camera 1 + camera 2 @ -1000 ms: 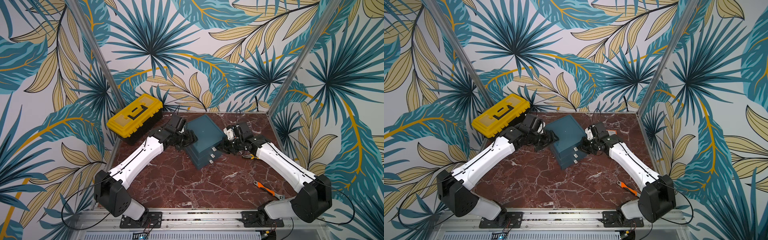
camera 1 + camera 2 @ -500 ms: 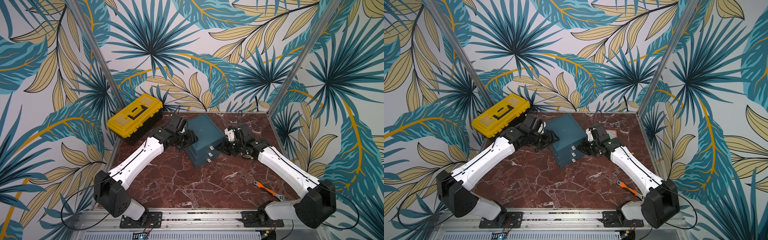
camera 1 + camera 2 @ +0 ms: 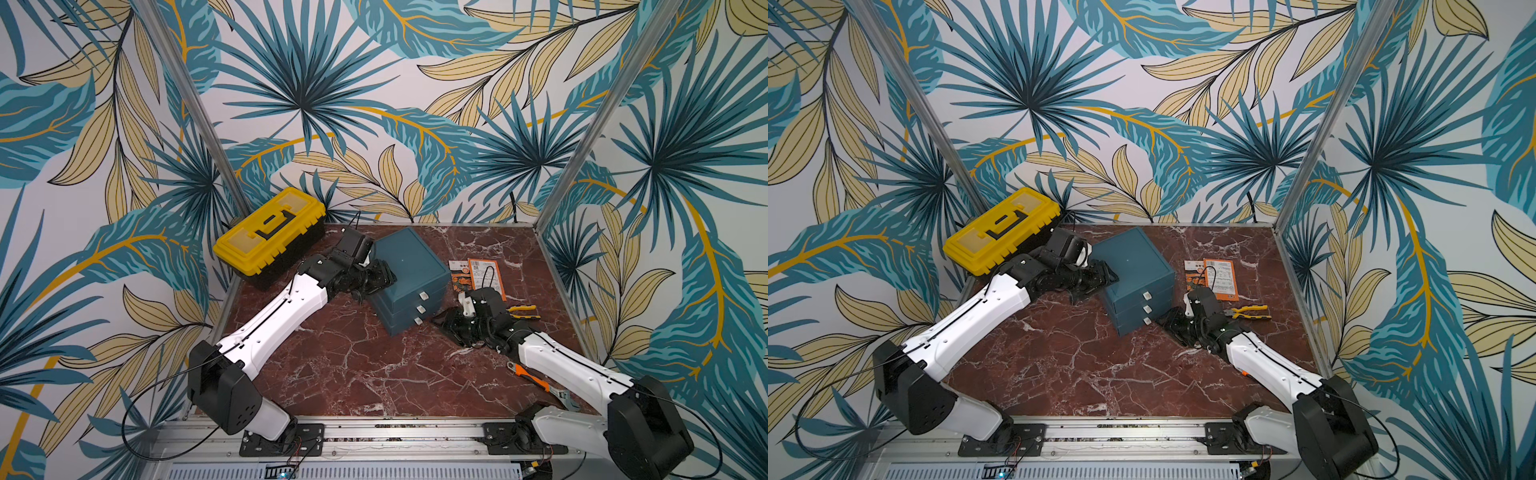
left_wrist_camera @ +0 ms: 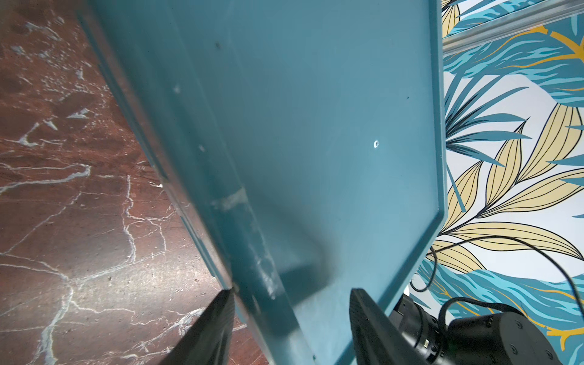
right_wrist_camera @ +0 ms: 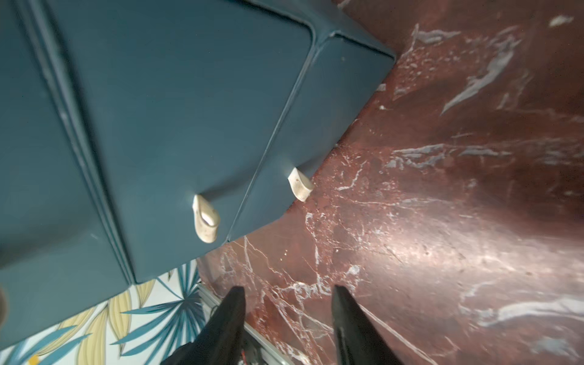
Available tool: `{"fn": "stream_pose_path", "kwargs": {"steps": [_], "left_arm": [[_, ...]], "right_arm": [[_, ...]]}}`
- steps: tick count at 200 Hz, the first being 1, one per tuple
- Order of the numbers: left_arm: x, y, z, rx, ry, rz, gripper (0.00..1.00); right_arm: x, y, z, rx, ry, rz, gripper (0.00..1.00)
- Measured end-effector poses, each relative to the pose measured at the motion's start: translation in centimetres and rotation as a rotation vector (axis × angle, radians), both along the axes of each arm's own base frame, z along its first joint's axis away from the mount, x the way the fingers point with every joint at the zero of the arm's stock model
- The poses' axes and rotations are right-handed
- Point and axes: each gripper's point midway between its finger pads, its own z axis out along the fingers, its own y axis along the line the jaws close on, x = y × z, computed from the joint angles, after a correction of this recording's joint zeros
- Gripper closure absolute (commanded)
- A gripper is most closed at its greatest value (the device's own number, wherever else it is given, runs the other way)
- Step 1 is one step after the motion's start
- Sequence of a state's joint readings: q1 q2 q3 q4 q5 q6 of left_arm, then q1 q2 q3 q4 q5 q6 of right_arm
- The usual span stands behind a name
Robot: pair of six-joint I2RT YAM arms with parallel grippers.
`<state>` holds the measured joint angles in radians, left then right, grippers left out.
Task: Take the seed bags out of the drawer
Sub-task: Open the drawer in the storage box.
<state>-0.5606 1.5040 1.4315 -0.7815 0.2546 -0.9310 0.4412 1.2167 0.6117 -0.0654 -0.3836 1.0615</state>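
Orange seed bags (image 3: 478, 274) are seen lying flat on the marble table (image 3: 353, 365), beside the blue chest (image 3: 409, 259), whose drawers are all shut. The right gripper (image 5: 286, 290) has been drawn back from the handles and opened, empty, but the work is not finished yet; the bags lie just behind it. The left gripper (image 4: 292, 294) is held part open over the chest's top edge.

I had bright, even light in both top views, with only soft shadows beside the drawer unit (image 3: 409, 266). My right wrist view caught pale glare on the marble table (image 5: 442, 252); the unit's fronts there looked smeared, perhaps from motion.
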Motion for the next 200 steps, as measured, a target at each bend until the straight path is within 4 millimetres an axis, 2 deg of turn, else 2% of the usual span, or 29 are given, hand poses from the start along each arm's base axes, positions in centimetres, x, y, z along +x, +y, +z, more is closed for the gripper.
{"fn": "stream_pose_path", "kwargs": {"steps": [56, 163, 200], "left_arm": [[0.0, -0.1, -0.1, 0.0, 0.003, -0.004, 0.38], [-0.3, -0.1, -0.1, -0.003, 0.01, -0.016, 0.37], [-0.4, -0.2, -0.1, -0.003, 0.013, -0.019, 0.37]], "right_arm": [[2.5, 1.7, 1.4, 0.125, -0.067, -0.03, 0.47], [3.9, 2.8, 1.1, 0.187, -0.069, -0.04, 0.68], [4.3, 2.9, 1.1, 0.2, -0.072, -0.047, 0.79]]}}
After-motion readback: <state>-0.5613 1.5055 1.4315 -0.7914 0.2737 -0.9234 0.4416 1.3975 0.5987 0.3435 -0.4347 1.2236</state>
